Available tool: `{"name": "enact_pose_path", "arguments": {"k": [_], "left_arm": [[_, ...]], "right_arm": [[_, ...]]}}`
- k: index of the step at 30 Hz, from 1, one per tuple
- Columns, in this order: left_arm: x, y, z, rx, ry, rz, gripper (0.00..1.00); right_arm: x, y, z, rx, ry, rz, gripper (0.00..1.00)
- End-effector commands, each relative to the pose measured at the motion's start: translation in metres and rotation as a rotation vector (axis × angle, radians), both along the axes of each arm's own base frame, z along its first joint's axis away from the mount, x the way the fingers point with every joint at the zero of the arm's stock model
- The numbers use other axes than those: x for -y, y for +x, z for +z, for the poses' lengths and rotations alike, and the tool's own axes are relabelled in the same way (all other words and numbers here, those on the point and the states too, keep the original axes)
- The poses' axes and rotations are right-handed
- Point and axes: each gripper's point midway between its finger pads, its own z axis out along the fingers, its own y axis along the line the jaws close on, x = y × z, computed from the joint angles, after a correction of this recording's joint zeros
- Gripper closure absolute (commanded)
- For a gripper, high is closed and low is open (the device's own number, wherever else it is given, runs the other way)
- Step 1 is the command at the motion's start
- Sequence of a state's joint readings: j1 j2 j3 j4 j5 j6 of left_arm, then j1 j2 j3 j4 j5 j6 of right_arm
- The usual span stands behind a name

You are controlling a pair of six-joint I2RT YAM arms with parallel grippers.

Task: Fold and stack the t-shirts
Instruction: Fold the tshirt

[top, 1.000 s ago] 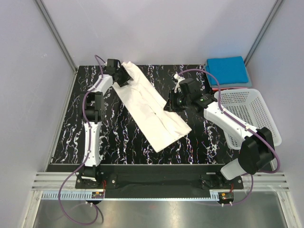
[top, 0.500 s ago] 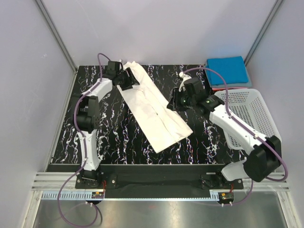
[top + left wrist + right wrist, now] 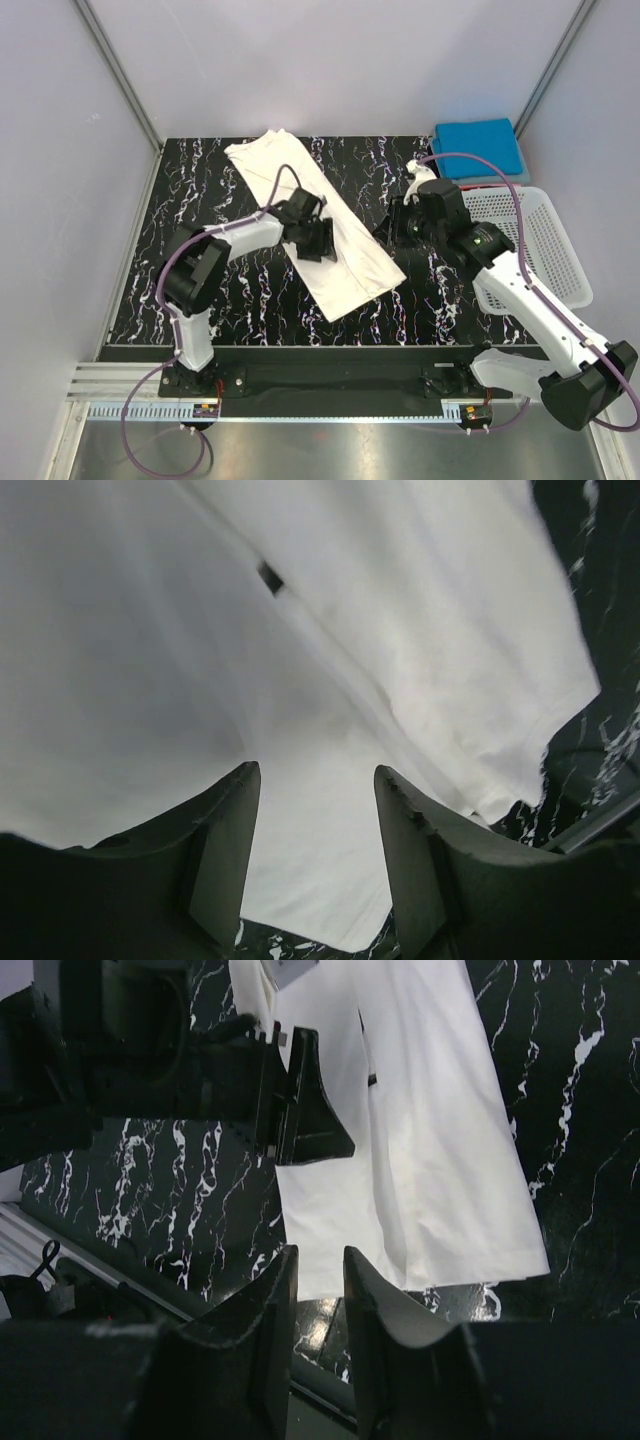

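Two empty claws: left gripper (image 3: pixel 318 780) half-open over the lengthwise-folded white t-shirt (image 3: pixel 355 265), right gripper (image 3: pixel 318 1255) narrowly parted beside it; the crosswise fold likely needs its hem pinched.

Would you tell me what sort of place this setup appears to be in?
Probably a robotics lab test cell rather than a home: two robot arms mounted on a black marbled table, plain grey wall panels in metal framing, and a white shirt laid out for folding.

Soft matt cloth t-shirt (image 3: pixel 352 266) (smooth marbled table (image 3: pixel 250 292))
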State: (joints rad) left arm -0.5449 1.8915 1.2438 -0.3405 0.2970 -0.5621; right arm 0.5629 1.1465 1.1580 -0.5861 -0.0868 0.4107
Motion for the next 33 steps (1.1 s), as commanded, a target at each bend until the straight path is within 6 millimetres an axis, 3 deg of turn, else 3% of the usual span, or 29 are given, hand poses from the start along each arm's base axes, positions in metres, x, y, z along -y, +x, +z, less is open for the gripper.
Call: {"name": "enact_pose_path", "arguments": {"k": [1,3,5,7,8,10,11,15,19,20,22,23,24,27,31,33], "left_arm": [[-0.008,-0.022,0.001,0.0,0.096,0.043,0.46],[-0.016,-0.046,-0.017,-0.061,0.172,0.05,0.46],[-0.039,-0.059,-0.036,-0.099,0.269,0.116,0.48],[-0.052,-0.069,-0.042,-0.116,0.299,0.167,0.48],[-0.063,-0.084,-0.052,-0.144,0.327,0.177,0.48],[-0.079,-0.091,-0.048,-0.126,0.36,0.224,0.48],[-0.091,-0.1,-0.052,-0.134,0.395,0.23,0.48],[-0.143,-0.109,-0.038,-0.081,0.576,0.294,0.46],[-0.164,-0.112,-0.02,-0.053,0.608,0.347,0.44],[-0.163,-0.113,-0.016,-0.046,0.59,0.354,0.43],[-0.147,-0.112,-0.004,-0.023,0.481,0.326,0.43],[-0.131,-0.103,0.008,0.026,0.382,0.312,0.43],[-0.111,-0.11,0.012,0.0,0.278,0.248,0.43],[-0.079,-0.118,0.022,-0.005,0.098,0.166,0.45],[-0.057,-0.132,0.022,-0.02,0.047,0.081,0.53],[-0.06,-0.134,0.016,-0.026,0.078,0.084,0.54]], "right_arm": [[0.014,-0.012,-0.01,-0.034,-0.029,-0.033,0.68],[0.016,-0.017,-0.014,-0.042,-0.028,-0.029,0.68],[0.017,-0.023,-0.017,-0.054,-0.022,-0.021,0.68],[0.018,-0.027,-0.023,-0.07,-0.023,-0.018,0.67],[0.019,-0.031,-0.029,-0.086,-0.023,-0.019,0.68],[0.019,-0.036,-0.038,-0.114,-0.025,-0.012,0.68],[0.02,-0.039,-0.047,-0.139,-0.033,-0.013,0.68],[0.017,-0.047,-0.081,-0.242,-0.053,-0.004,0.68],[-0.005,-0.054,-0.108,-0.328,0.028,0.052,0.69],[-0.005,-0.059,-0.124,-0.372,0.027,0.046,0.69],[-0.012,-0.058,-0.132,-0.379,0.054,0.054,0.69],[-0.014,-0.063,-0.145,-0.418,0.059,0.05,0.69],[-0.017,-0.063,-0.149,-0.428,0.073,0.053,0.68],[-0.033,-0.066,-0.16,-0.45,0.113,0.079,0.66],[-0.042,-0.073,-0.178,-0.489,0.107,0.089,0.66],[-0.044,-0.076,-0.184,-0.502,0.113,0.087,0.66]]}}
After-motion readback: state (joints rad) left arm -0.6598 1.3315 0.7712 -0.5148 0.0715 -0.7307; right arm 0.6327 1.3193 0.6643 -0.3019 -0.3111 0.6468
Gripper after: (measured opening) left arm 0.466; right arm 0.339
